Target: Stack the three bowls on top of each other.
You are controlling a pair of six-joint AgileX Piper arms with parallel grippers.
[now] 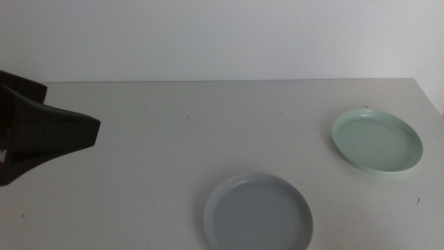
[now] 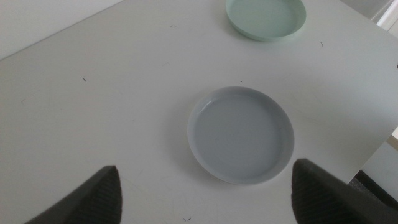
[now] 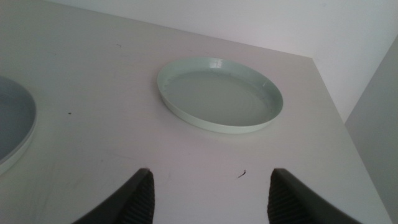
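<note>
A grey-blue bowl (image 1: 258, 212) lies upright on the white table at the front middle. It also shows in the left wrist view (image 2: 241, 134). A pale mint green bowl (image 1: 376, 140) lies at the right, apart from it, and shows in the right wrist view (image 3: 219, 93). The white bowl is out of view. My left gripper (image 2: 207, 167) is open and empty, held high to the left of the grey-blue bowl. Its dark body (image 1: 48, 132) comes in at the left edge of the middle view. My right gripper (image 3: 211, 174) is open and empty, short of the mint bowl.
The table's right edge (image 1: 430, 97) runs close beside the mint bowl. A white wall (image 1: 222, 35) stands behind the table. Bare table surface (image 1: 159, 139) lies between the left arm and the bowls.
</note>
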